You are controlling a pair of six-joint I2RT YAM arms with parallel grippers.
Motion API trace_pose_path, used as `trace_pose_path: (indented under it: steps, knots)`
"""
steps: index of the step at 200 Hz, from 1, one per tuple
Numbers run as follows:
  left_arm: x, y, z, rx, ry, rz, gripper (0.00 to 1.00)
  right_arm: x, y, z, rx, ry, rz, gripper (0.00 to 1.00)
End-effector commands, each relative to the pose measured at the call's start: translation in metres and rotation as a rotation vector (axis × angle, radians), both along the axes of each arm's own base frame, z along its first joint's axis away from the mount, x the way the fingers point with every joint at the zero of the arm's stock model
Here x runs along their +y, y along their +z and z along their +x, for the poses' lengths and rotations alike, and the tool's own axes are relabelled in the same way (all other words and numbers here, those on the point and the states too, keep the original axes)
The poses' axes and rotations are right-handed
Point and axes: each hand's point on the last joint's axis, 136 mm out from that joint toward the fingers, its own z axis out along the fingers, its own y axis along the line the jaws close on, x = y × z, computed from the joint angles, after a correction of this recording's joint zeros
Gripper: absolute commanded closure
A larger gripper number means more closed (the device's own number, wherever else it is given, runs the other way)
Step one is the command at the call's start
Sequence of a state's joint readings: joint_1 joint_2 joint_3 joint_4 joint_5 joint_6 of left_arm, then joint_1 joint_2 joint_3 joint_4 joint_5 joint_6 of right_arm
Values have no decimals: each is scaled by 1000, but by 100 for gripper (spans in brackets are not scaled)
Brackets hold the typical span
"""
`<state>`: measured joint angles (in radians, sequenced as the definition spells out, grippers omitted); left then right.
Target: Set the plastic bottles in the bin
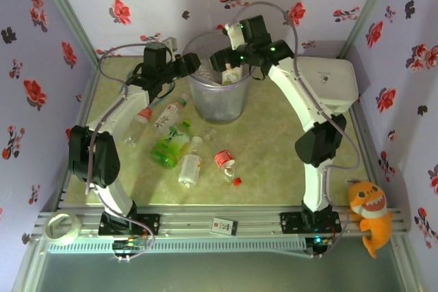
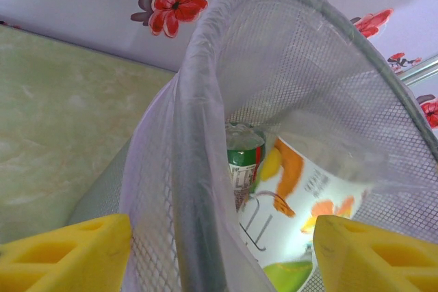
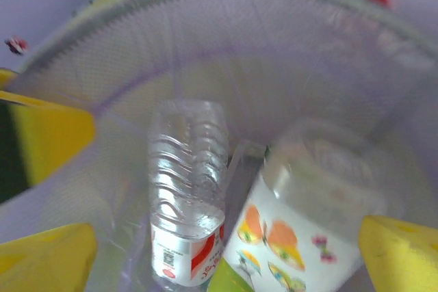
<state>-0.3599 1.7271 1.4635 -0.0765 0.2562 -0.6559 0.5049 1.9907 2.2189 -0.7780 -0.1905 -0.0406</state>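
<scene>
- About 6 plastic bottles [image 1: 171, 145] lie loose on the surface [image 1: 287, 169], left of centre and nearer than the bin.
- The left jaws stand roughly half open astride the bin's left rim. There is a yellow finger [image 2: 68, 254] on each side of the mesh wall, neither touches it, and they hold nothing.
- The bin [image 1: 219, 104] stands upright at the far middle. At least 2 bottles are inside: a clear bottle [image 3: 188, 189] with a red-and-white label and a butterfly-printed bottle [image 3: 287, 237].
- The right jaws hang wide open above the bin's mouth, empty.
- The drop looks done. The right arm should rise straight up clear of the rim before swinging near-left for the next bottle. The left arm must not drag the wall, or the bin may tip.
</scene>
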Motion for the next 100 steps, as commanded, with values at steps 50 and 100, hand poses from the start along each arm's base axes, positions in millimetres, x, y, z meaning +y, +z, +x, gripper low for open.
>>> trace_pose_path:
  steps: [50, 100]
  knots:
    - [-9, -31, -2, 79, -30, 33, 28, -34, 73, -56, -105, -74, 88, 4]
    - [-8, -31, -3, 80, -31, 33, 28, -71, 56, -95, -41, -150, 45, 8]
